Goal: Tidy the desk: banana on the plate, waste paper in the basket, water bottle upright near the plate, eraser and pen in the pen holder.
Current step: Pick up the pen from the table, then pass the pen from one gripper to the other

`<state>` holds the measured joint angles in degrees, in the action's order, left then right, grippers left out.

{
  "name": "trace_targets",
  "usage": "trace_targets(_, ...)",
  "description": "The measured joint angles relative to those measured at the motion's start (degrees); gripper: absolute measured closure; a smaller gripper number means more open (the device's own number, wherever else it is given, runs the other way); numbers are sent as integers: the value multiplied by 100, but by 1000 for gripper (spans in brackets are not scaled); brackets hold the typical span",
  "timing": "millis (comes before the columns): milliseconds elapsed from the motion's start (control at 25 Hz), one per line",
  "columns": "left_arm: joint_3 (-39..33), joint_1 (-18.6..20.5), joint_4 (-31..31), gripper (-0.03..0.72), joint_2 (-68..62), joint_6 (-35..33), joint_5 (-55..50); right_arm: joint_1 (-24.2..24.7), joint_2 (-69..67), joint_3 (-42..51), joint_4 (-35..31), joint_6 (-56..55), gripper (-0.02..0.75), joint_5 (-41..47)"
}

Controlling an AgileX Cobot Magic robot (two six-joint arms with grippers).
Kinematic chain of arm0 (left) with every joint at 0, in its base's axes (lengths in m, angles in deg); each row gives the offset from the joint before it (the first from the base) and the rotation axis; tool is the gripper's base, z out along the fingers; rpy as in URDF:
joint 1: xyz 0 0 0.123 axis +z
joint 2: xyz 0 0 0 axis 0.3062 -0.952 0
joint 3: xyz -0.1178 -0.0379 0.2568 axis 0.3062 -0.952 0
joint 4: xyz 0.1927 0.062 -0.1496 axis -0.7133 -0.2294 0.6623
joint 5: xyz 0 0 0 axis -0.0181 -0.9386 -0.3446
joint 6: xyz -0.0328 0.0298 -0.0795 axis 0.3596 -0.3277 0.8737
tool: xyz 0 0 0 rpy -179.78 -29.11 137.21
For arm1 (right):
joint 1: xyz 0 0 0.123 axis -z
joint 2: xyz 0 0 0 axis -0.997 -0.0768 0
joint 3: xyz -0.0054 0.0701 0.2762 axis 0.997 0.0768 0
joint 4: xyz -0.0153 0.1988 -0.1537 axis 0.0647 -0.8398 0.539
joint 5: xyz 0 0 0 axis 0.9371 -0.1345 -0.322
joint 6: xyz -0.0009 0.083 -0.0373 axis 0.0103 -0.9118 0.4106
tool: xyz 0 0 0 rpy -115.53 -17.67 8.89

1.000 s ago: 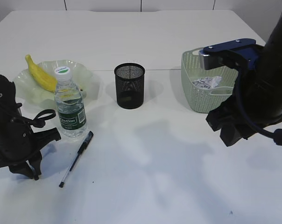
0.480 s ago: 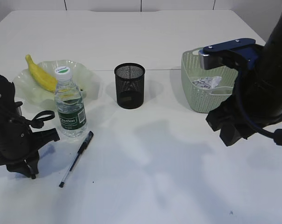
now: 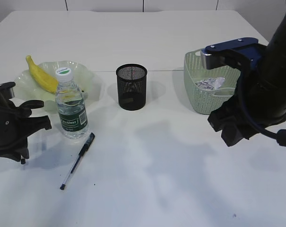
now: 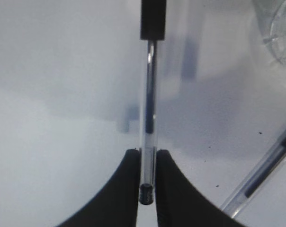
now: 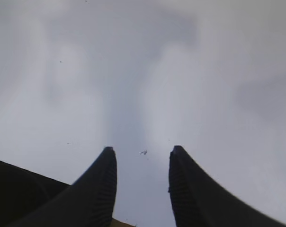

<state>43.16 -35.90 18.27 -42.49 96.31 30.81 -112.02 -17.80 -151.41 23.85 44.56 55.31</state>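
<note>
- Left jaws are closed on a pen (image 4: pixel 149 109). They pinch its clear barrel near one end, and the black-capped end points straight out ahead of them.
- In the exterior view the left jaws point down at the left edge, with their shadow on the table (image 3: pixel 157 179) beneath. We cannot tell whether the gripped pen's tip touches the surface.
- A second pen (image 3: pixel 77 161) lies flat on the table to the right of the left jaws, near but not touching. In the left wrist view it shows at the lower right, lying at a slant.
- The water bottle (image 3: pixel 71 106) stands upright with its cap on, just beyond and to the right of the left jaws. It sits between them and the plate (image 3: pixel 86 75).
- The banana (image 3: pixel 40 75) lies on the plate, behind the left jaws.
- The black mesh pen holder (image 3: pixel 131 87) stands upright, well to the right of the left jaws and roughly midway between the two arms. We cannot make out what is inside.
- Right jaws are apart with nothing between them. The right wrist view shows only bare table below.
- The green basket (image 3: pixel 195 75) sits behind the right jaws, partly covered by the arm. The crumpled waste paper (image 3: pixel 210 83) is inside it.
</note>
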Motion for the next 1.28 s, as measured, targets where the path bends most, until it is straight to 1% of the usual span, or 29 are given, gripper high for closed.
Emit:
trace_targets(320,-10,0,-87,657,735,-18,-109,0,0,0,0,0,454,-22)
trace_targets(640,-22,-1,-396,657,1891,-93,-153,0,0,0,0,0,455,-26)
trace_targets(960,-31,-73,-455,657,3153,-721,-243,0,0,0,0,4,455,-26)
trace_targets(1120,-31,-361,-455,657,3433,-1163,-259,0,0,0,0,4,455,-26)
trace_targets(1280,-43,-930,-455,658,3445,-1424,-232,0,0,0,0,4,455,-26)
